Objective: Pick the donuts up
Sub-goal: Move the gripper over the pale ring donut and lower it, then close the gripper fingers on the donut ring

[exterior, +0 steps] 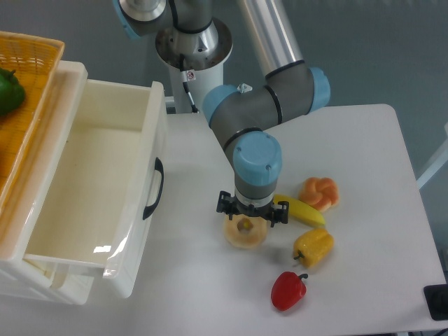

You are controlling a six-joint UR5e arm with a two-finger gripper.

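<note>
A white, smooth-topped bench (364, 161) with rounded corners fills most of the view. Behind it lies a plain grey-blue floor or wall (378, 49), evenly lit, without strong shadows. At the left stands a glossy white plastic drawer unit (91, 203), its drawer pulled open, a black handle (155, 187) on its front. A woven orange-yellow wicker basket (28, 77) sits on top of it.

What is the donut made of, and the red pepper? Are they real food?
Probably not real. The donut looks like matte foam or soft plastic: pale cream-tan, even colour, no crumbs or icing. The red pepper looks like smooth moulded plastic, since its skin is evenly red with a slight sheen. The pictures alone cannot settle it.
</note>
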